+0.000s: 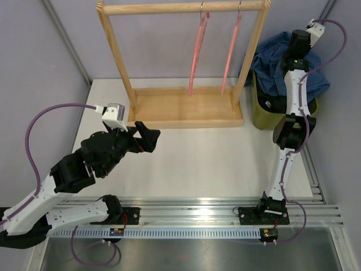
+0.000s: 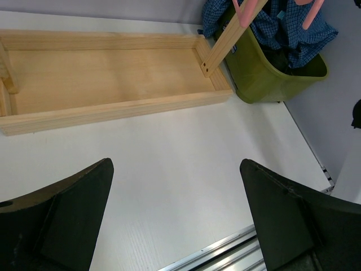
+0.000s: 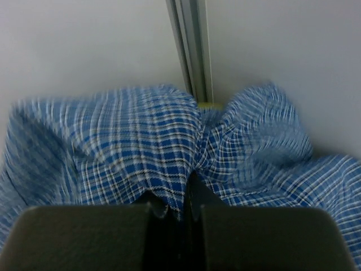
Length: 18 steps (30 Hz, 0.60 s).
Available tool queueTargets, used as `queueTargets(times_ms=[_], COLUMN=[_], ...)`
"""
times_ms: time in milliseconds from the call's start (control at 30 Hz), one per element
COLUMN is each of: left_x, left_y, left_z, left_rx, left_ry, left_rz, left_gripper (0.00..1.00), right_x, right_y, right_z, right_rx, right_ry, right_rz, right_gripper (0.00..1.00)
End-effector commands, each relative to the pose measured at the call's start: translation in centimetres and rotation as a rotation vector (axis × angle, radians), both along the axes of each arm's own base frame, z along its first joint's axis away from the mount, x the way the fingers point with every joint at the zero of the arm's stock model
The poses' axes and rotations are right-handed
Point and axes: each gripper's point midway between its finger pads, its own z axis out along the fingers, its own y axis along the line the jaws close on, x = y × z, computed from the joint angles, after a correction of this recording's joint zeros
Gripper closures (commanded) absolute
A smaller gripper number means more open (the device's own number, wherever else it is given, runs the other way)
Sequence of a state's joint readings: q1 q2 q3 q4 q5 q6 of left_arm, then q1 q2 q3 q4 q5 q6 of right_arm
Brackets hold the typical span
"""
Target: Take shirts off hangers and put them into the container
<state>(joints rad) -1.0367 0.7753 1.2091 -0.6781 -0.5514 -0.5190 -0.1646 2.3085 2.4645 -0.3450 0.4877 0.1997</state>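
Two pink hangers (image 1: 197, 53) (image 1: 231, 53) hang bare on the wooden rack. The blue checked shirt (image 1: 271, 62) (image 2: 282, 25) is heaped over the olive-green container (image 1: 262, 116) (image 2: 254, 73) at the right. My right gripper (image 1: 298, 42) (image 3: 189, 189) is above the container, shut on a bunched fold of the blue shirt (image 3: 141, 147). Something dark (image 2: 280, 56) lies inside the container under it; I cannot tell if it is the black shirt. My left gripper (image 1: 144, 138) (image 2: 175, 164) is open over bare table, left of centre, holding nothing.
The wooden rack's tray base (image 1: 186, 113) (image 2: 107, 73) stands at the back of the table, its right post next to the container. An aluminium rail (image 1: 197, 203) runs along the near edge. A wall and a metal profile (image 3: 192, 51) stand close behind the container.
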Motion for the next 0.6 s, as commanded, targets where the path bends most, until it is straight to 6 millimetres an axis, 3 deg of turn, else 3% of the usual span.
queueTargets(times_ms=[0,67,167,300,567], left_x=[-0.2,-0.2,-0.2,-0.1,-0.1], left_y=[0.3,0.4,0.4,0.1,-0.3], left_z=[1.1,1.1,0.9,1.1,1.1], left_rx=[-0.076,-0.077,-0.071,-0.072,-0.075], left_ry=[-0.023,-0.023,-0.022,-0.031,-0.033], left_rz=[0.009,0.014,0.011,0.004,-0.011], left_gripper=[0.01,0.01,0.01,0.01,0.01], right_x=[-2.0,-2.4,-4.8,-8.8,-11.4], right_y=[0.8,1.8,3.5,5.7,6.5], right_z=[-10.5,-15.3,-23.8,-30.5,-32.2], right_rx=[0.122,0.176,0.27,0.389,0.404], right_ry=[0.342,0.448,0.677,0.889,0.969], right_rz=[-0.018,0.027,0.068,0.103,0.137], right_gripper=[1.0,1.0,1.0,1.0,1.0])
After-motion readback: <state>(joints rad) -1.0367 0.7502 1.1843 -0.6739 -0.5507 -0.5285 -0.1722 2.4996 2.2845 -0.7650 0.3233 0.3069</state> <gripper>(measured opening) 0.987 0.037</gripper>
